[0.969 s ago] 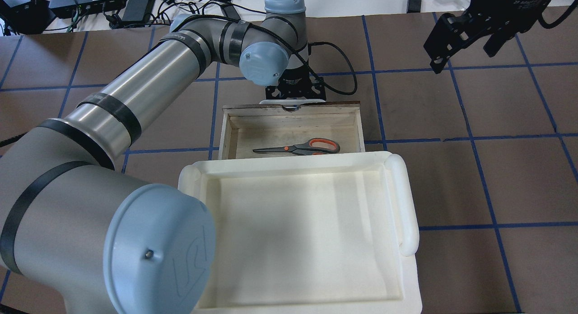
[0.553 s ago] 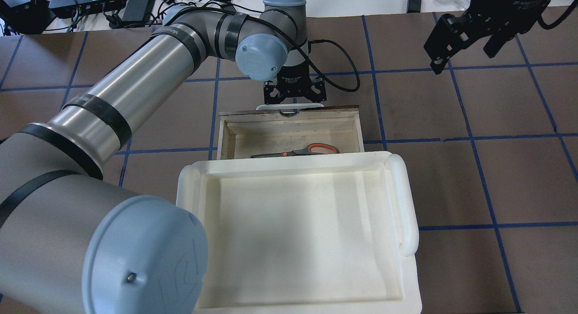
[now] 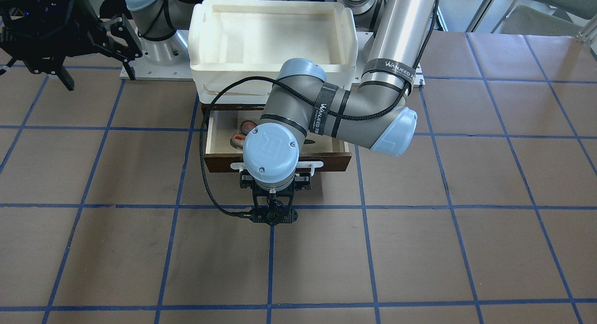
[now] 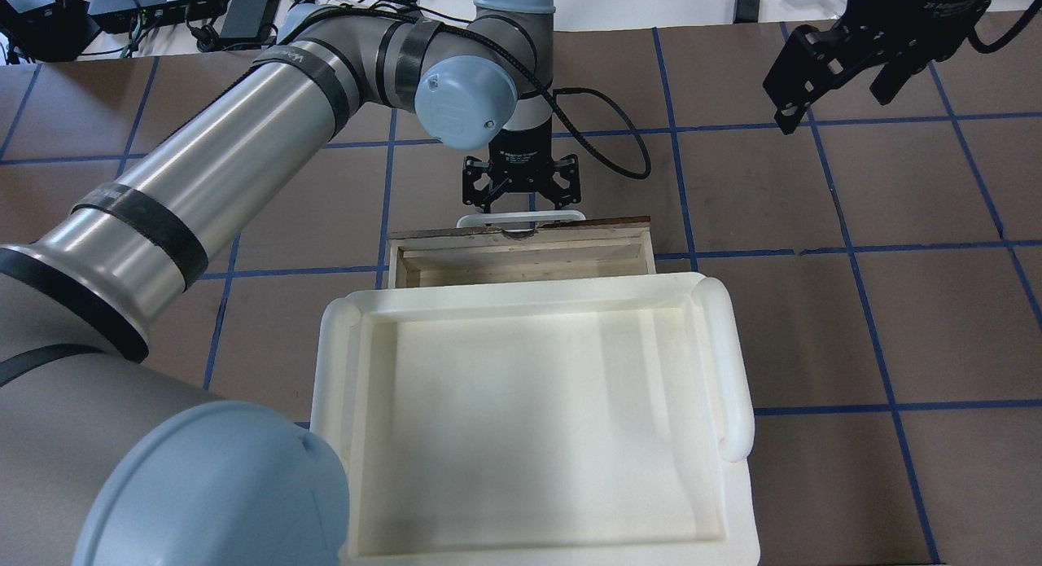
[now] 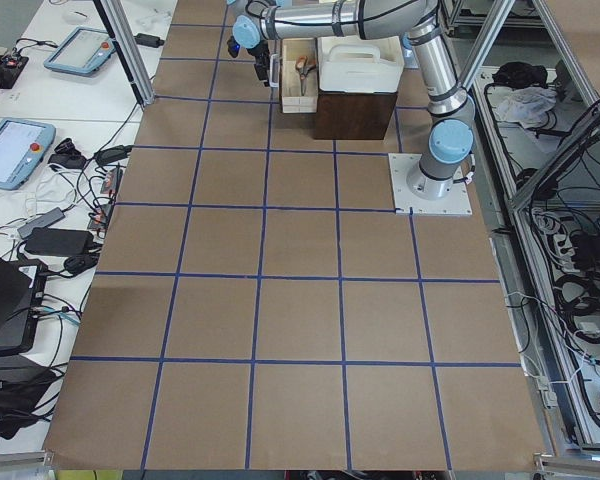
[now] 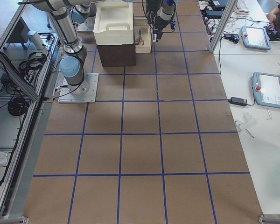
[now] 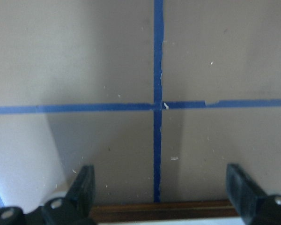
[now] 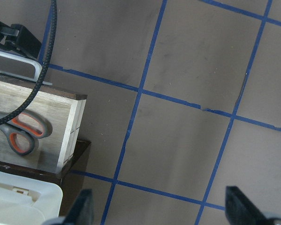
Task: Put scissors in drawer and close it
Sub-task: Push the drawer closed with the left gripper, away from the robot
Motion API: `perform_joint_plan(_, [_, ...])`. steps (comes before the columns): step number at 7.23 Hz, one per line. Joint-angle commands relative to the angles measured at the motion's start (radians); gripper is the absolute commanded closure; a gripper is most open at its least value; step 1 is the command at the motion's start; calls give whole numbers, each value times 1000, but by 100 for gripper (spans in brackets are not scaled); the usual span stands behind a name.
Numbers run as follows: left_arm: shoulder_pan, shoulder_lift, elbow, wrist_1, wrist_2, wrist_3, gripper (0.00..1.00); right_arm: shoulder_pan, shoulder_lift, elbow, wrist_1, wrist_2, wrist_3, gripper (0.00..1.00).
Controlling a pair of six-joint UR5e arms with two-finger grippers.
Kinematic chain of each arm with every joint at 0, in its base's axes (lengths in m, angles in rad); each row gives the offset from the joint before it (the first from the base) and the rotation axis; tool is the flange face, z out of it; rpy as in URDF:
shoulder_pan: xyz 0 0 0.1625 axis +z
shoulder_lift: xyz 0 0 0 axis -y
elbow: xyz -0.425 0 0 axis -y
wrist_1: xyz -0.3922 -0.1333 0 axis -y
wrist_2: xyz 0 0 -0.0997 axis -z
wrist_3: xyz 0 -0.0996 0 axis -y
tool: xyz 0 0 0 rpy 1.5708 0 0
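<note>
The drawer [image 4: 521, 256] is a pale plywood box with a dark brown front [image 3: 219, 164] and a white bar handle [image 4: 521, 217]. It sticks out a short way from under the white tray. The scissors [image 3: 242, 129] lie inside it, with their orange loops showing in the right wrist view [image 8: 23, 131]. In the overhead view the tray hides them. My left gripper [image 4: 521, 198] is open, its fingers [image 7: 84, 187] spread wide just outside the handle, right at the drawer front. My right gripper [image 4: 838, 102] is open and empty, held high to the right.
The white plastic tray [image 4: 733, 362] sits on a dark brown cabinet [image 5: 355, 110] that houses the drawer. Brown table paper with blue tape lines [image 7: 158, 105] lies all around. A black cable [image 3: 207, 175] loops from my left wrist beside the drawer.
The drawer has slid in under the tray, with my left gripper following at the handle. The scissors have gone out of the overhead view. The right arm has not moved.
</note>
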State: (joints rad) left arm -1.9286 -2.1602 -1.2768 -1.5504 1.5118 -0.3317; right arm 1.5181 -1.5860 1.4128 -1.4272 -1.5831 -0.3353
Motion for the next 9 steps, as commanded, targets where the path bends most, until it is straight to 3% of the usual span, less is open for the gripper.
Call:
perform_joint_plan(1, [-1, 55, -79, -23, 7, 0, 0, -1, 0, 0, 1, 0, 1, 0])
perform_joint_plan(5, [-1, 86, -111, -180, -5, 0, 0, -1, 0, 5, 2, -1, 1, 0])
perform_joint_plan(9, [-12, 86, -150, -188, -44, -1, 0, -1, 0, 8, 1, -1, 2, 0])
